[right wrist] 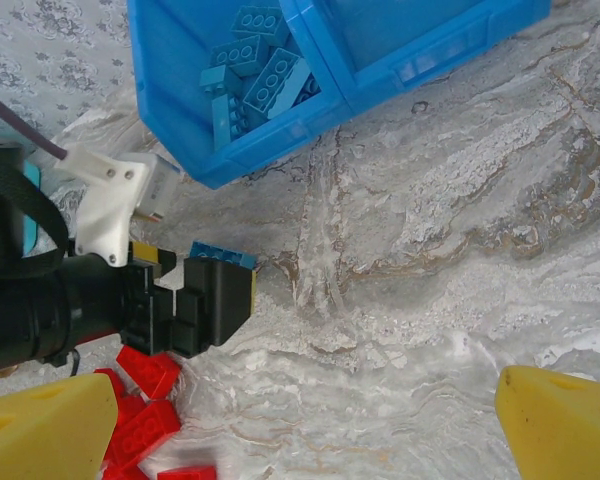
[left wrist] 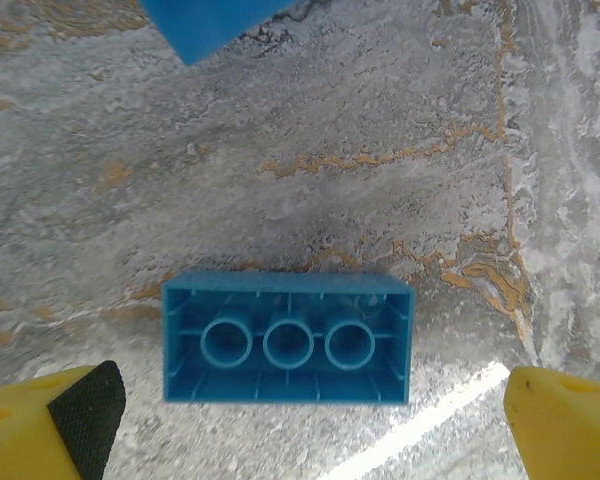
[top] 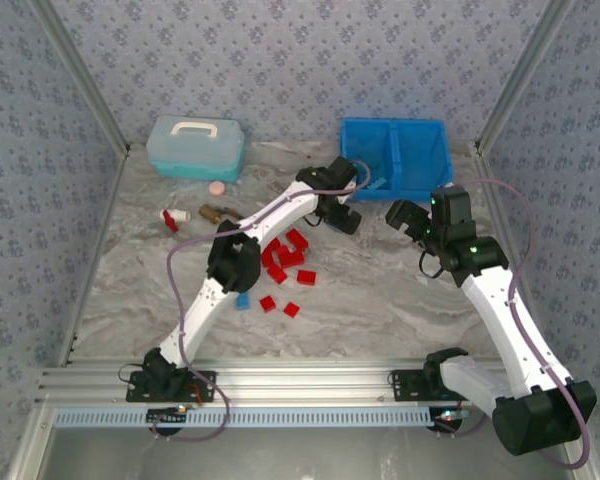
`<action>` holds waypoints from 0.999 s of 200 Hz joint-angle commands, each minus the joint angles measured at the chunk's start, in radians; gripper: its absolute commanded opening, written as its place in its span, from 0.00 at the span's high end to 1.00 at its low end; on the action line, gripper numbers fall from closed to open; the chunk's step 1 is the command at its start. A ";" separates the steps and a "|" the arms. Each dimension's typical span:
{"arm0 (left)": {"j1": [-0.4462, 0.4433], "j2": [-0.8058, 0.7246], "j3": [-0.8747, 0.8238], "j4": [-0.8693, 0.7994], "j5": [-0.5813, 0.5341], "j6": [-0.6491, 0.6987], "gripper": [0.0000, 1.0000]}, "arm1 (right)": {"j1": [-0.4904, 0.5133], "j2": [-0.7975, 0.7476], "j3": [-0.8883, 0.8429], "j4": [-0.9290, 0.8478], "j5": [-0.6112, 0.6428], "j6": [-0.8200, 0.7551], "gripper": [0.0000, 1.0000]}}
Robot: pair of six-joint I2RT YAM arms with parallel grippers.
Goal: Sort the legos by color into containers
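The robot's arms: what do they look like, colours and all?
The left arm and right arm have white tubular links and chunky black joints, each trailed by a thin mauve cable. The fingers are yellow, one with a black pad.

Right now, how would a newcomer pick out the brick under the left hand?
Find the blue bin at the table's far side. Just short of its near left corner, under the open left hand, lies one blue brick. Unlike the red bricks heaped farther from the bin, it is blue and upside down, three tubes showing.
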 commanded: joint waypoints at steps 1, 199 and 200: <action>0.004 0.027 0.039 0.015 0.014 0.006 0.01 | -0.002 -0.004 0.010 -0.012 0.005 0.010 0.00; -0.050 -0.164 -0.014 0.193 -0.096 0.130 0.43 | -0.001 0.000 0.018 -0.008 0.001 0.015 0.00; -0.051 -0.164 -0.013 0.197 -0.096 0.132 0.43 | -0.001 0.000 0.018 -0.009 0.002 0.015 0.00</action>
